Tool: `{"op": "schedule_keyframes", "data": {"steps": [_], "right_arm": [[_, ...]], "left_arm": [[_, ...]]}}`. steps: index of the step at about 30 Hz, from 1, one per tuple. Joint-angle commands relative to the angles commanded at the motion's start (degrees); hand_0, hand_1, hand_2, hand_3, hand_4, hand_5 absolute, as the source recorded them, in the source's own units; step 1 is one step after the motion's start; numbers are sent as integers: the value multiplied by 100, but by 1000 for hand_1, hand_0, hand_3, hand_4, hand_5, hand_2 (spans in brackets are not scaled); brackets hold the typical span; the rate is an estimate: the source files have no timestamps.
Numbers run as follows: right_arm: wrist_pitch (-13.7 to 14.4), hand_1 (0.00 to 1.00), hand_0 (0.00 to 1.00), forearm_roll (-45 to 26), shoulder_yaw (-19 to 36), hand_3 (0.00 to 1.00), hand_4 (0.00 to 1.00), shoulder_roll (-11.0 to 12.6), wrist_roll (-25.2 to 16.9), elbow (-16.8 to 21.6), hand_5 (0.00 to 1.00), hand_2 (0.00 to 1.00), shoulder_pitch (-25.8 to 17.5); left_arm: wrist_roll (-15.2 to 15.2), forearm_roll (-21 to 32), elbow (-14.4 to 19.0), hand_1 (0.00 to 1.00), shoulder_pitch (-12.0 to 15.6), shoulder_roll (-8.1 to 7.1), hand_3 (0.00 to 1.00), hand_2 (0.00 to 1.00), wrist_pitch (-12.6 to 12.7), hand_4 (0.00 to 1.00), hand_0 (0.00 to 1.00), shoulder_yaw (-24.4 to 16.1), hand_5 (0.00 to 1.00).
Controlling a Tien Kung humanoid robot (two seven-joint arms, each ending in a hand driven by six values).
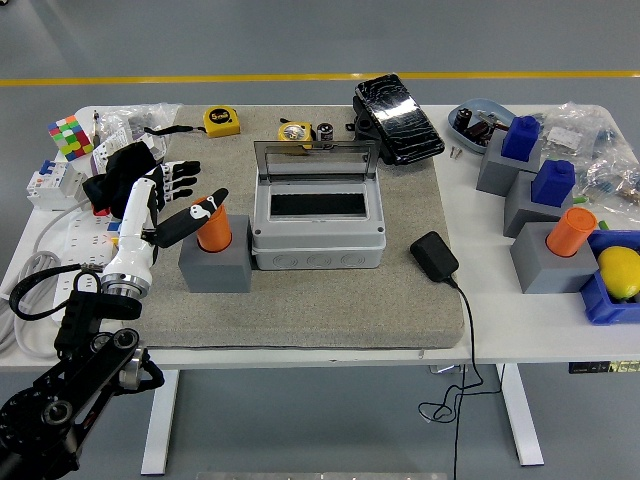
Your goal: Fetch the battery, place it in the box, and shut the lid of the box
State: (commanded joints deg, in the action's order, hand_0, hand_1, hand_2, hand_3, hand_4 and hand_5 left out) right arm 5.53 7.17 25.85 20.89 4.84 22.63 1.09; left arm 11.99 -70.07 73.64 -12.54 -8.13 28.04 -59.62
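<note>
Grey workshop floor with one yellow line lies behind one white table. One grey felt mat point(330, 300) covers the middle of the table. Item: one grey box point(318, 232) at the mat's centre, its clear lid point(317, 158) standing open and upright at the back edge, dark opening visible inside. Item: orange cylindrical batteries, two counted. One battery point(214, 230) stands upright in a grey block point(214, 266) just left of the box; the second orange cylinder point(571, 231) stands in a similar grey holder point(549, 266) on the right side of the table. Item: blue pieces point(520, 137), two, each on its own grey block behind that holder. Item: one left hand point(172, 200), black fingers on a white forearm, reaching in from the lower left; fingers spread wide, thumb touching or just beside the top of the near battery, nothing held. Right hand: none visible. Item: one black adapter point(434, 255) with cable, on the mat right of the box. Item: one black case point(398, 118) at the mat's far edge. Item: two yellow tape measures point(222, 121). Item: one colour cube point(69, 135), far left. Item: one yellow lemon-like object point(620, 272) in a blue tray point(600, 305), far right.
</note>
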Motion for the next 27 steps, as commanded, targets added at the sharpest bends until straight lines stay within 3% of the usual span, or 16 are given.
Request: {"op": "schedule_keyframes", "data": {"steps": [5,6,11,12,17,18,27], "right_arm": [[-8,647,633,-11,-1,574,981,5,-2,-4,557,665,-8],[-11,647,633,-6,2,575,981,6,-1,-2,557,665,-10],[-13,647,633,13,26,575,981,16,-1,4,557,665,-27],[-11,647,634,7,25,575,982,17,-5,2,557,665,-31],[-15,647,634,32,37,575,982,18,-5,11,557,665,-28],[-13,647,632,41,50,574,983,16,-7,14,556,665,-30],[-6,646,630,83,100,575,983,29,1,28,555,665,-35]], "left_arm": [[211,235,-154,714,-62,21,644,698,47,995,661,220,180],[247,258,-179,705,-69,25,638,684,54,998,653,255,92],[574,615,-303,705,-121,67,638,684,178,998,653,445,92],[641,697,-334,655,-140,74,593,599,200,974,598,484,2],[980,1115,-568,655,-242,124,593,599,303,974,598,706,2],[1029,1193,-598,529,-249,134,547,549,309,927,471,730,2],[1374,1716,-725,476,-352,225,522,512,353,884,437,778,2]]}}
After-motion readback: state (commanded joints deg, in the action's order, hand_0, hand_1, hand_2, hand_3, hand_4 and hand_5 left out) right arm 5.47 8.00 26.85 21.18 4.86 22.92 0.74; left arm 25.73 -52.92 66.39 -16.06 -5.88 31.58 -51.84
